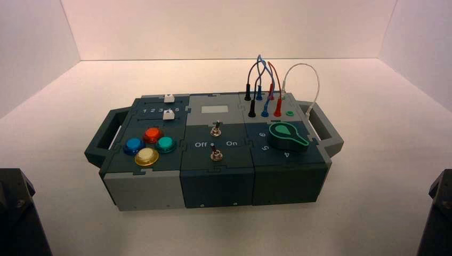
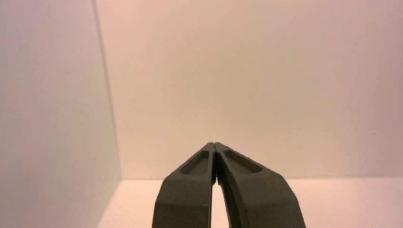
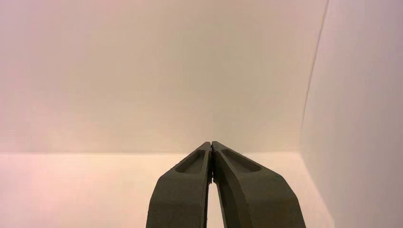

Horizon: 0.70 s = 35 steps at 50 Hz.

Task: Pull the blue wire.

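The blue wire (image 1: 259,66) loops up from the box's back right corner in the high view, both blue plugs (image 1: 264,111) seated in sockets between a black-plugged wire (image 1: 249,93) and a red-plugged wire (image 1: 276,109). My left gripper (image 2: 215,144) is shut with nothing in it and faces a bare wall. My right gripper (image 3: 211,143) is shut and empty too, facing a wall and floor. Both arms are moving at the bottom corners of the high view, well short of the box (image 1: 160,186).
A white wire (image 1: 314,85) arcs over to the box's right handle (image 1: 322,130). A green knob (image 1: 288,136) sits in front of the wires, two toggle switches (image 1: 215,129) in the middle, coloured buttons (image 1: 149,144) and white sliders (image 1: 169,98) on the left. White walls enclose the area.
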Available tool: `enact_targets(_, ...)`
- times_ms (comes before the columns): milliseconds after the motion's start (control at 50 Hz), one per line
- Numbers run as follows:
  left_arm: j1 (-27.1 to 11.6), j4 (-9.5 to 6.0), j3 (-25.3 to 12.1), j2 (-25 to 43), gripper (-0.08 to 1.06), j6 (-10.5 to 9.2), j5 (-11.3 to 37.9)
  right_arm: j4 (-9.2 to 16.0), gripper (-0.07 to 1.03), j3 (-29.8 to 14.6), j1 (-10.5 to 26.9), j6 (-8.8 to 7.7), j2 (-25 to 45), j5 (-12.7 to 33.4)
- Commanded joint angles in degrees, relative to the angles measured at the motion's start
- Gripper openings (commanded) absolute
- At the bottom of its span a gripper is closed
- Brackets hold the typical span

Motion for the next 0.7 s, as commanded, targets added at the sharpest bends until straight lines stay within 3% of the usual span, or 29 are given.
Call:
enact_targets(20, -7.12, -0.09, -3.08, 1.76, -0.03, 0.18, 7.03, 0.44, -0.02, -3.96, 3.6, 0.53, 0.44, 7.03)
enact_targets(180, -14.24, -0.09, -3.87, 4.39, -0.03, 0.44, 10.9, 1.49, -0.02, -5.62, 7.12, 0.62, 1.32, 13.27)
enact_targets(400, -21.45, -0.18, -4.75, 8.88, -0.03, 0.35, 14.59, 5.45, -0.02, -8.35, 12.57, 0.7, 5.54, 24.43)
enact_targets(500, -24.7, -0.18, -5.36, 11.43, -0.03, 0.44, 16.17, 8.61, -0.02, -9.49, 16.17, 0.62, 9.05, 30.06)
enact_targets(700, -30.15, -0.18, -6.33, 16.7, -0.03, 0.35, 17.84, 13.97, -0.02, -10.11, 22.94, 0.53, 14.41, 36.39)
